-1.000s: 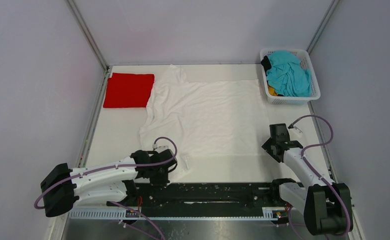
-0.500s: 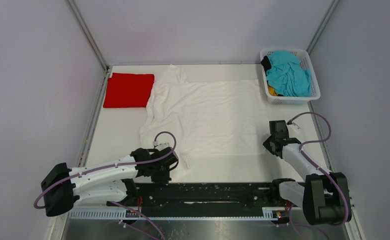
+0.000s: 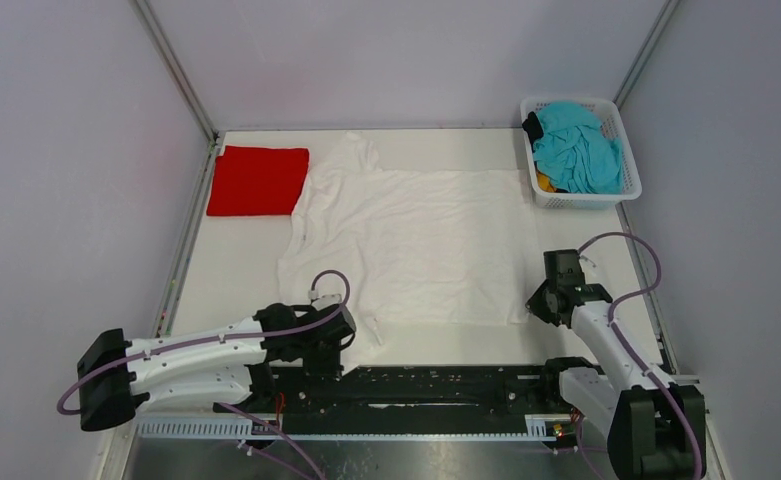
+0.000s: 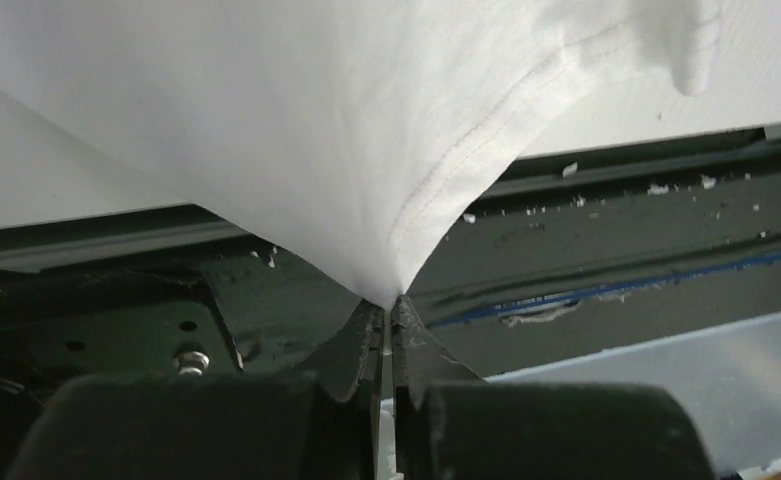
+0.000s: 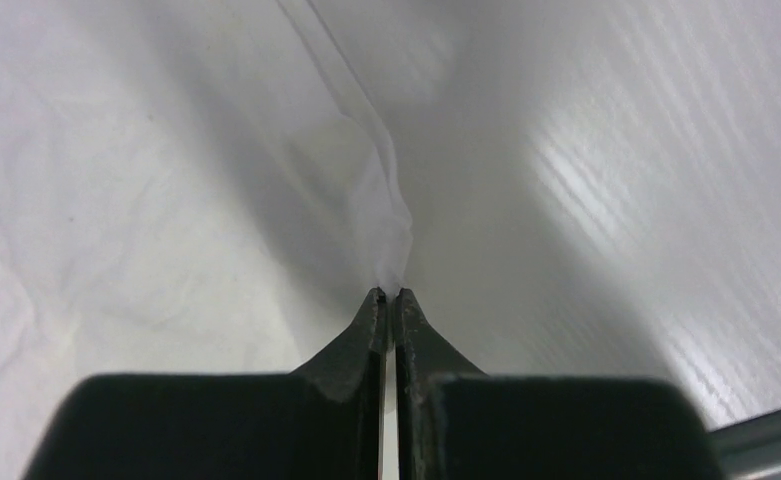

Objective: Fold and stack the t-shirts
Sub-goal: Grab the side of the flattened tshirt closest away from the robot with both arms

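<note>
White cotton t-shirt [image 3: 416, 240]: spread flat on the white tabletop [image 3: 231, 270]; the whole cloth has slid nearer the arm bases than a second ago.
Left jaws: clenched on the near sleeve's end, drawn back over the black base rail [image 4: 606, 240].
Right jaws: pinching the near-right hem corner, also pulled nearer.
Folded bright red t-shirt [image 3: 257, 180]: unmoved, far left, just beside the white sleeve.

One overhead, two wrist close-ups.
Top camera looks down from behind on the whole table [image 3: 231, 265]; wrist cameras face forward, tight on the near edge of the white t-shirt [image 3: 416, 240], seen from above too.
</note>
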Tool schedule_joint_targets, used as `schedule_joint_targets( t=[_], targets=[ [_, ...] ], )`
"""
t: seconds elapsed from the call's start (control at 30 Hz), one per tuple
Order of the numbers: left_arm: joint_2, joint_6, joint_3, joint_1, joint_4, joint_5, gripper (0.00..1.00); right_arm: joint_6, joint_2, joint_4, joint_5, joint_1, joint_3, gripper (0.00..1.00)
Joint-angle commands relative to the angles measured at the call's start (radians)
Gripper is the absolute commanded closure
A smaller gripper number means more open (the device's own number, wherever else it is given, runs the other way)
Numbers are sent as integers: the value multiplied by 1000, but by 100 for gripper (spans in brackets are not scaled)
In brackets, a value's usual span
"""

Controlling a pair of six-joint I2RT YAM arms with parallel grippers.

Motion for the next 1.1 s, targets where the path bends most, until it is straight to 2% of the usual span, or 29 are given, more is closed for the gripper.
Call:
schedule_joint_targets(
  t=[0.0, 0.17, 0.3, 0.5, 0.63, 0.8, 0.9, 1.07],
  targets=[
    [-47, -88, -7, -54, -39, 65, 100, 16, -84, -174, -120, -1, -5, 97],
    [-73, -122, -2, -101, -39, 76, 100, 52, -213, -313, -118, -1, -18, 97],
    [-82, -105, 13, -105, -29, 70, 100, 79, -302, -308, -103, 0, -31, 96],
    [-74, 24, 121, -77, 29, -155, 100, -30, -229, -261, -133, -1, 16, 95],
    [-79, 166, 173, 37, 138, -230, 100, -74, -149, -227, -162, -1, 68, 95],
    [-68, 308, 207, 218, 290, -220, 100, -112, -84, -217, -132, -1, 145, 94],
    [-49, 364, 238, 311, 325, -245, 100, -115, -52, -216, -112, -1, 195, 93],
    [-20, 473, 312, 407, 372, -283, 100, -128, 15, -232, -82, -3, 278, 93]
  ],
)
